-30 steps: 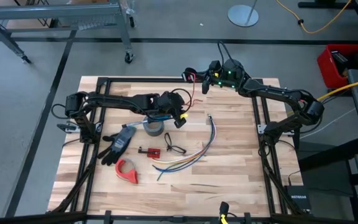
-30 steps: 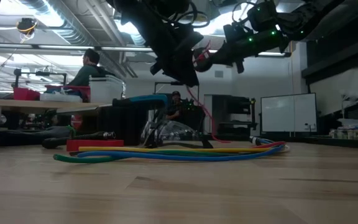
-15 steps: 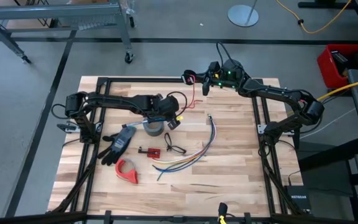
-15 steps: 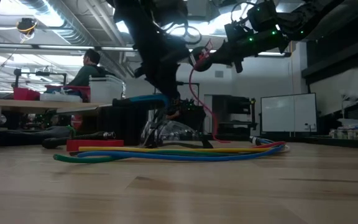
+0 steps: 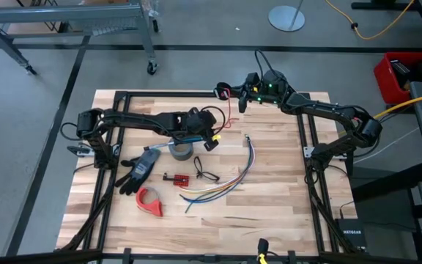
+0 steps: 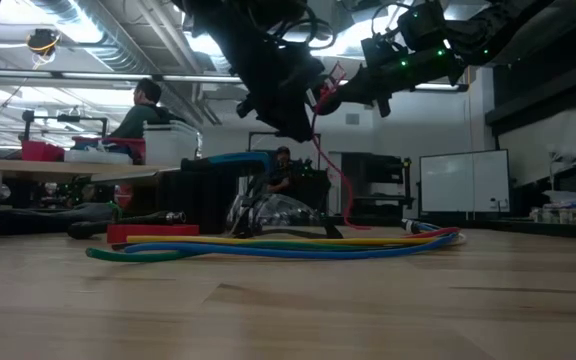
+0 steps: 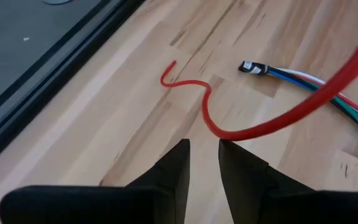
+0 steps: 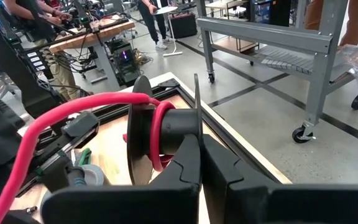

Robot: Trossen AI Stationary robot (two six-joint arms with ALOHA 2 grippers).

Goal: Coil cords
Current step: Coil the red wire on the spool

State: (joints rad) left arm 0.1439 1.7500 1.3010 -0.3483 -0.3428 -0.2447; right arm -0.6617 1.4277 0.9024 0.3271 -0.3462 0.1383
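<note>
I am holding the red wire (image 5: 229,110) up over the far edge of the counter (image 5: 284,205), and the coiling is only partly under way. My right pincer (image 5: 222,91) is hanging near the far edge, its fingers pressed together on a dark spool (image 8: 151,140), and I am seeing about one turn of the red wire wrapped around that spool's core. That is all the winding I can vouch for.

From there the wire is running down toward my left pincer (image 5: 212,139), which is hovering above the counter toward the middle. Its fingers (image 7: 173,171) are standing a little apart with nothing between them; the wire is passing just ahead of them, not gripped. The free end of the wire is lying loose in a wavy line on the wood near the far edge.

So most of the length is judged to be still uncoiled: the hanging stretch and the loose tail need gathering, and my left pincer probably needs to take hold before more turns can go on.
</note>
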